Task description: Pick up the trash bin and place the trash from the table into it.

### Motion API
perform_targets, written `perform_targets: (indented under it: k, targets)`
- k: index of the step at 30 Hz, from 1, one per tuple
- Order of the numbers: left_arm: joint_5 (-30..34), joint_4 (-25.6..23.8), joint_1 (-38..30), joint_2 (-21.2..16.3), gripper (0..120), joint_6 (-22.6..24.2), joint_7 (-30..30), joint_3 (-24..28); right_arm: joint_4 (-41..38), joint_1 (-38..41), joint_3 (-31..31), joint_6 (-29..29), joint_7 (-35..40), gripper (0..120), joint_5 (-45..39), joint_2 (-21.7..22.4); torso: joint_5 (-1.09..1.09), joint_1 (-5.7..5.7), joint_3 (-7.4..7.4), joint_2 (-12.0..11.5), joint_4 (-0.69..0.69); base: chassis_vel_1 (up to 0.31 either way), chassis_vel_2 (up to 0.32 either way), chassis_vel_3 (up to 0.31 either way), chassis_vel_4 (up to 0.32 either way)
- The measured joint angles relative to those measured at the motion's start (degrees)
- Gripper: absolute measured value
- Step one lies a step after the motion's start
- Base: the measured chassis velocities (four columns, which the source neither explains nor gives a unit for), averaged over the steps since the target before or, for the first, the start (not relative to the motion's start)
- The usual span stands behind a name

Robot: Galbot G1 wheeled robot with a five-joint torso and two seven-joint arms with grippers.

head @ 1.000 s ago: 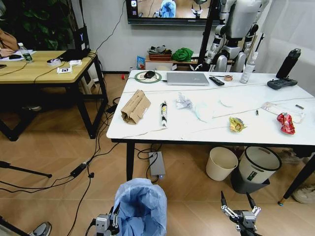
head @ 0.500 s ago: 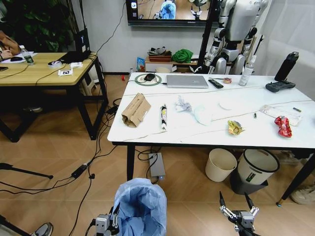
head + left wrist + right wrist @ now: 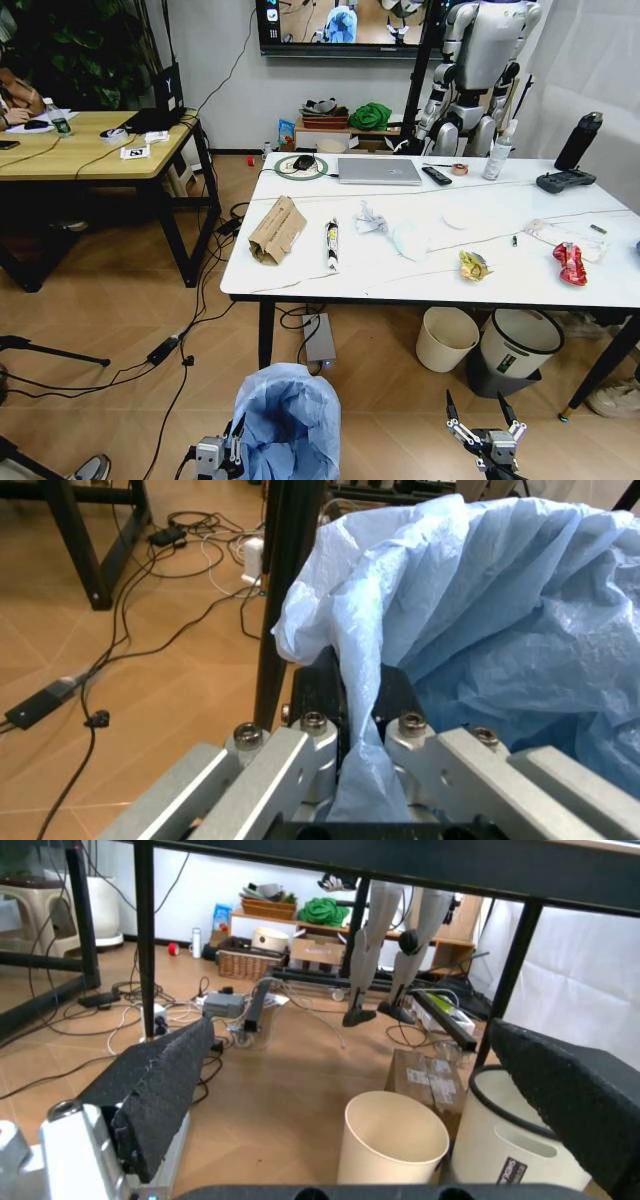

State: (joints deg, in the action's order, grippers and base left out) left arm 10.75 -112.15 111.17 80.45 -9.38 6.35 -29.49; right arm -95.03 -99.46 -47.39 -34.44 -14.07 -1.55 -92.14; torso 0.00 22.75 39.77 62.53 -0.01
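left gripper (image 3: 355,727) clenched on the trash bin (image 3: 287,420) bag rim; right gripper (image 3: 484,418) released, low before the table (image 3: 420,275).

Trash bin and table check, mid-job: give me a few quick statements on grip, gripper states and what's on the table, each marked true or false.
1. The left gripper is clamped on the trash bin liner. True.
2. The right gripper holds a wrapper. False: it is open and empty, low beside the bin.
3. Crumpled cardboard lies on the table. True.
4. The red wrapper is in the bin. False: it lies on the table.
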Motion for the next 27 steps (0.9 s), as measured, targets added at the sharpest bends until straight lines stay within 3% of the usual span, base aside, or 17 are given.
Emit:
perform_targets:
  k: [27]
  targets:
    - [-0.2, -0.1, 0.1, 0.3, 1, -0.2, 0.1, -0.2, 0.2, 0.3, 0.3, 0.0, 0.0, 100, 0.0, 0.0, 0.0, 3.47, 4.43, 7.9, 0.0, 0.0, 0.0, 0.0, 0.0]
